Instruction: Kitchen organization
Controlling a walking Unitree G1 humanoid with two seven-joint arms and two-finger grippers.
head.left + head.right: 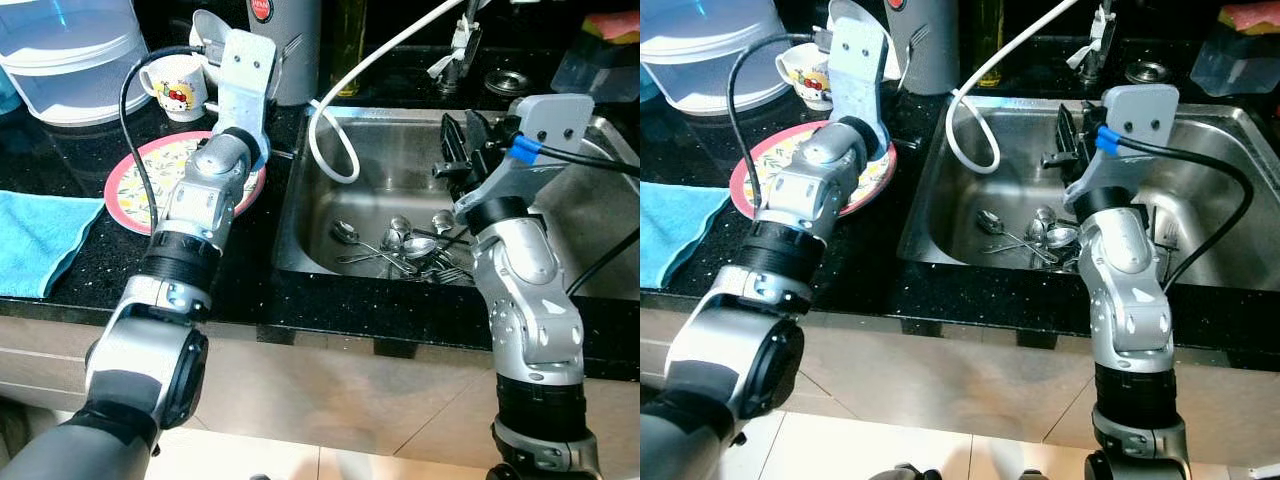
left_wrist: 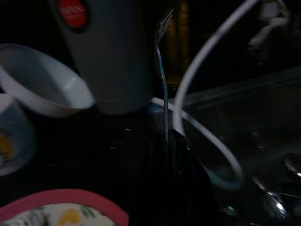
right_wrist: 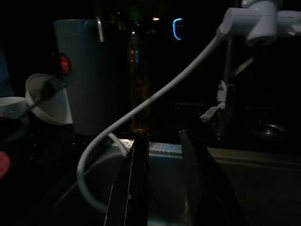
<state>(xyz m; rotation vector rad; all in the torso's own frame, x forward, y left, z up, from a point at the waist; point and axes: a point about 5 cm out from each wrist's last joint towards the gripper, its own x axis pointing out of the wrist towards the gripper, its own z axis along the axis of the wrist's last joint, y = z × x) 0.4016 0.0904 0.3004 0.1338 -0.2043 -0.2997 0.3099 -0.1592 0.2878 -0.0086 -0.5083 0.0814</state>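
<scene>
Inspector: Black stone table (image 1: 60, 165), steel sink (image 1: 300, 215) set in it. Cutlery (image 1: 405, 248) heaped on the basin floor, awaiting sorting.

Clerk: The pincers?

Inspector: Right pincer (image 3: 162, 155) above the basin, fingers narrowly parted, empty. Left pincer (image 2: 165, 141), over the plate (image 1: 130, 185), clamps a fork (image 2: 162, 70) upright, probably bound for the grey holder (image 2: 110, 52) behind; view dim.

Left claw (image 2: 167, 155) hides fork (image 2: 162, 70) handle; sink (image 1: 380, 140) cutlery (image 1: 400, 250) blurred.

Pink-rimmed floral plate (image 1: 130, 190), blue towel (image 1: 35, 240), speckled black counter (image 1: 250, 280), silver sink (image 1: 380, 140), white hose (image 1: 345, 95).
</scene>
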